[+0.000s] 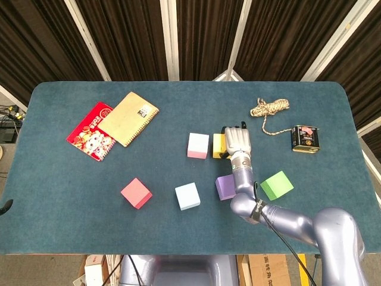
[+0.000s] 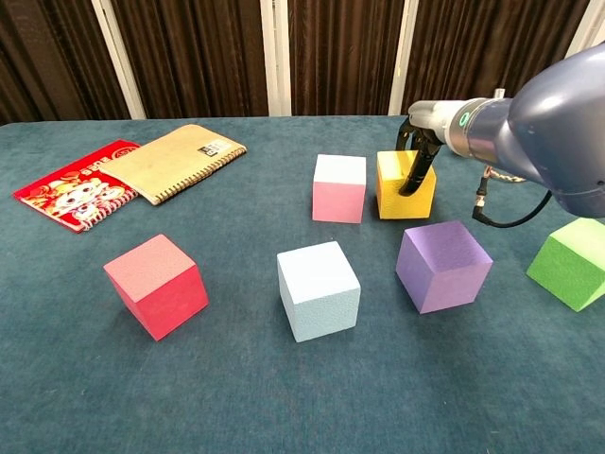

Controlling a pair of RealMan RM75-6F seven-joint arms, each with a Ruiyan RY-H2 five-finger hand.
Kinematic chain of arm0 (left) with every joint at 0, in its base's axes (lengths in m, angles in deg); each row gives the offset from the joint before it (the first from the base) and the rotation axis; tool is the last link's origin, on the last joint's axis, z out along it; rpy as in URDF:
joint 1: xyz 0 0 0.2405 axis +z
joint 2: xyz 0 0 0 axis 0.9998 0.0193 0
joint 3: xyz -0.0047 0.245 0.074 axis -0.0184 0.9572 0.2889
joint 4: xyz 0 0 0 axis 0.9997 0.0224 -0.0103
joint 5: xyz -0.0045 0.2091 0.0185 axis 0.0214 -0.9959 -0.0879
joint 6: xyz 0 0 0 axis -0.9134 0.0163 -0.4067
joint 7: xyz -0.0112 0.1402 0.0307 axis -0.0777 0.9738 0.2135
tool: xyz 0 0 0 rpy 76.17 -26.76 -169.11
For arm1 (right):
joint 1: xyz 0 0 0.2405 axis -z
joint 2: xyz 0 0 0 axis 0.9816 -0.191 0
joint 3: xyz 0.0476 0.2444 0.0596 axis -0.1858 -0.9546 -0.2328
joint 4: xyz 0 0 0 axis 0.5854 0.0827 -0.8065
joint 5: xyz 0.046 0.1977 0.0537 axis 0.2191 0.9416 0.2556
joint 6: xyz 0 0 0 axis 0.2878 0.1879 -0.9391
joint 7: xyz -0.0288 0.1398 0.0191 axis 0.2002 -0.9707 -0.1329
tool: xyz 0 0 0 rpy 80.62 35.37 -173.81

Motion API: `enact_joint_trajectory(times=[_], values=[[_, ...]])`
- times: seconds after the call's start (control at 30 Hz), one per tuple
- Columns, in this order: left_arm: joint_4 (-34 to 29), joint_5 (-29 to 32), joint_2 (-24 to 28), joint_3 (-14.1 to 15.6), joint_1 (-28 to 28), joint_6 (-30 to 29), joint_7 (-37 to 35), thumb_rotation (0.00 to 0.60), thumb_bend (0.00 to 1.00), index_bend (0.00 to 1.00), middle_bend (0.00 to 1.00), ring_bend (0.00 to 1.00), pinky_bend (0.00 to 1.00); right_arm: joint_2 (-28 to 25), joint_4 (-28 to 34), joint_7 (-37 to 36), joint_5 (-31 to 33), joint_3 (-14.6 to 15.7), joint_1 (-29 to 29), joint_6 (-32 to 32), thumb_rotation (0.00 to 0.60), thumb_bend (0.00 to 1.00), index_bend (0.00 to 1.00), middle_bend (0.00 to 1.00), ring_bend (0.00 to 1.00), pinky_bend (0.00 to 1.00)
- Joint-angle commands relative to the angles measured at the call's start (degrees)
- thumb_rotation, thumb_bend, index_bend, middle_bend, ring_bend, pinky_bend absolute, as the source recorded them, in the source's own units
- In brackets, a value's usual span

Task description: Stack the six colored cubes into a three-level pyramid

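Observation:
My right hand (image 1: 237, 142) reaches over the yellow cube (image 2: 402, 186) from the right, and its dark fingers (image 2: 420, 163) grip the cube's back and front faces. The yellow cube (image 1: 218, 145) stands level just right of the pale pink cube (image 1: 198, 145), with a narrow gap between them. In front lie the purple cube (image 2: 442, 265), the light blue cube (image 2: 319, 289) and the red cube (image 2: 157, 285). The green cube (image 2: 570, 262) sits at the far right. My arm hides part of the purple cube (image 1: 224, 187) in the head view.
A tan spiral notebook (image 1: 129, 118) overlaps a red booklet (image 1: 90, 131) at the back left. A coil of rope (image 1: 269, 108) and a small dark tin (image 1: 304, 138) lie at the back right. The table's front edge (image 1: 178, 253) is near the front row of cubes.

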Motion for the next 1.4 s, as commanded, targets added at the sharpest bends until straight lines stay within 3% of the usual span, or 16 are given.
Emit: enact_joint_trajectory(times=[0.03, 1.4], values=[[0.01, -0.01, -0.05, 0.01, -0.04, 0.01, 0.09, 0.600, 0.25, 0.12, 0.00, 0.00, 0.01, 0.19, -0.10, -0.09, -0.06, -0.14, 0.00, 0.27, 0.600, 0.31, 0.37, 0.43, 0.25, 0.00], [0.10, 0.46, 0.23, -0.07, 0.02, 0.24, -0.60, 0.600, 0.25, 0.12, 0.00, 0.00, 0.01, 3.22, -1.72, 2.13, 0.73, -2.31, -1.55, -0.12, 0.600, 0.31, 0.37, 0.43, 0.25, 0.00]])
